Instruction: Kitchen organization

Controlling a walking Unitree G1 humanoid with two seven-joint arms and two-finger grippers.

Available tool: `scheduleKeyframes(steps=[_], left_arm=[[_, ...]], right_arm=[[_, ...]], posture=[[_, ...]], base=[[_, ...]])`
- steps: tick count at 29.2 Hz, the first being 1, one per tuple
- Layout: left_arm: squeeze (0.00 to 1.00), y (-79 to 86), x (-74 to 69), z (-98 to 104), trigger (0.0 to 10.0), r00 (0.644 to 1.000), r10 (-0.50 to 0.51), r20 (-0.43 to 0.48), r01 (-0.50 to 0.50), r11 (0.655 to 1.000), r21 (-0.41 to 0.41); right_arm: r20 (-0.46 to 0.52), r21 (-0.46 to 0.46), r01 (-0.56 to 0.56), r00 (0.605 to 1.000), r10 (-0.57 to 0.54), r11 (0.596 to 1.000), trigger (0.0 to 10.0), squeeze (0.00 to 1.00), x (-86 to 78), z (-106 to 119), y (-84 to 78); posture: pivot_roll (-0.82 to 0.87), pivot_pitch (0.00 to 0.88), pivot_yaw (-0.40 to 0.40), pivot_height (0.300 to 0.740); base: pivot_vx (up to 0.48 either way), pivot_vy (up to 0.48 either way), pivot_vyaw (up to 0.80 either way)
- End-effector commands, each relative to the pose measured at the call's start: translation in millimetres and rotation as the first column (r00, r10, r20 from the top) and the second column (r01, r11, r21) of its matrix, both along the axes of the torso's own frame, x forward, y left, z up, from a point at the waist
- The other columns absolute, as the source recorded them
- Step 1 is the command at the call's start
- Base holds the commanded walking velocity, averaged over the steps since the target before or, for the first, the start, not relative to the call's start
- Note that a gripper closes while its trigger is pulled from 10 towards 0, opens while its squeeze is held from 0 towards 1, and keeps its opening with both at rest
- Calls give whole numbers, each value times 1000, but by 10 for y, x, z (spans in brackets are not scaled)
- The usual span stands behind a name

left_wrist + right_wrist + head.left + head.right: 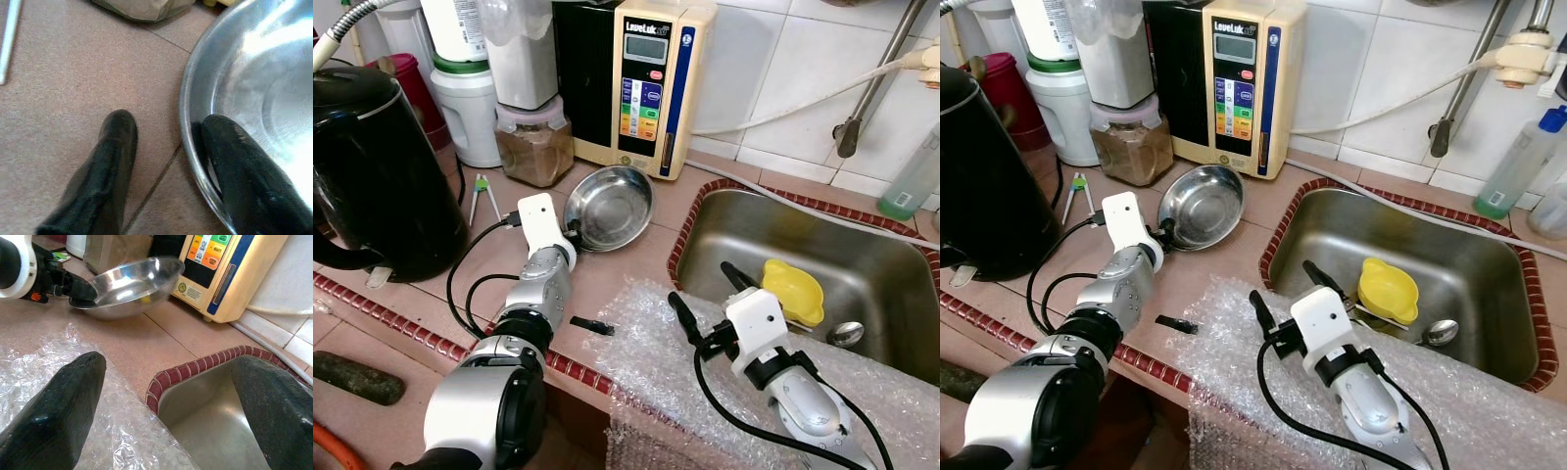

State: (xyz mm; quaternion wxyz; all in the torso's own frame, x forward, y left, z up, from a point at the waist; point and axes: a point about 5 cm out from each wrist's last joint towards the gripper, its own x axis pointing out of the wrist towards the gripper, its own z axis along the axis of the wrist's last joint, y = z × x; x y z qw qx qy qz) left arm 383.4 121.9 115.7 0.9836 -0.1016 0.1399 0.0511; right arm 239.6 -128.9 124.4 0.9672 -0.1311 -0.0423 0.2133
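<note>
A sheet of bubble wrap [656, 343] lies on the near edge of the counter [636, 264] and hangs down over the front. The right gripper [710, 291] hovers just above it, at the near left corner of the sink [862, 264]. Its fingers [63, 406] are spread wide apart and hold nothing; one is over the bubble wrap and the other is over the sink. A small black piece [592, 325] lies on the counter just left of the wrap.

In the sink sit a yellow cup [793, 289] and a spoon [845, 335] beside it.

A bit farther back, the left gripper [166, 161] is at the metal bowl [609, 206]. The bowl stands tilted up on the counter, just left of the sink. One finger [244, 181] is inside the bowl and the other is outside on the counter, with the rim between them. The fingers are not closed on the rim.

A big black kettle [372, 166] stands far left. A pair of tweezers [481, 194] lies between the kettle and the bowl.

At the back, by the tiled wall, stand a jar of brown powder [533, 142], a white tub [470, 113] and a cream machine with coloured buttons [641, 83]. A green bottle [913, 176] stands behind the sink on the right.
</note>
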Motion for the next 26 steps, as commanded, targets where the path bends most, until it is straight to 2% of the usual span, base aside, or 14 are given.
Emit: scheduleKeyframes(steps=[1, 4, 7, 16, 18, 23, 26], left_arm=[[0, 8, -34, -68, 0, 1000, -15, -23, 15, 1000, 21], [0, 47, -96, -172, 0, 999, 0, -49, 0, 1000, 17], [0, 67, -110, -176, 0, 999, 9, -41, -8, 1000, 25], [0, 139, -95, 7, 0, 994, 23, 105, -32, 996, 85], [0, 120, -107, 86, 0, 984, -6, 178, -17, 991, 130], [0, 72, -150, 83, 0, 977, -37, 210, 6, 990, 142], [0, 7, -213, 66, 0, 965, -89, 246, 54, 988, 145]], right_arm=[[8, -1, 4, 1000, -4, 1000, 10000, 761, 20, 14, -24], [10, 0, 1, 1000, -1, 1000, 10000, 765, 33, 19, -18], [11, 0, -2, 1000, 2, 1000, 10000, 761, 40, 19, -16], [15, -3, -12, 1000, 12, 1000, 10000, 761, 78, 18, -5], [17, -2, -17, 1000, 17, 1000, 10000, 761, 92, 20, 4], [18, -1, -20, 1000, 20, 1000, 10000, 761, 98, 20, 9], [18, 0, -21, 1000, 21, 1000, 10000, 757, 104, 16, 11]], posture=[[43, 0, 2, 740], [49, 0, -1, 740], [54, 0, -3, 740], [68, 0, -12, 740], [71, 0, -14, 740], [74, 0, -14, 740], [75, 0, -14, 740]], base=[[0, 0, 0], [0, 0, 0], [0, 0, 0], [0, 0, 0], [0, 0, 0], [0, 0, 0], [0, 0, 0]])
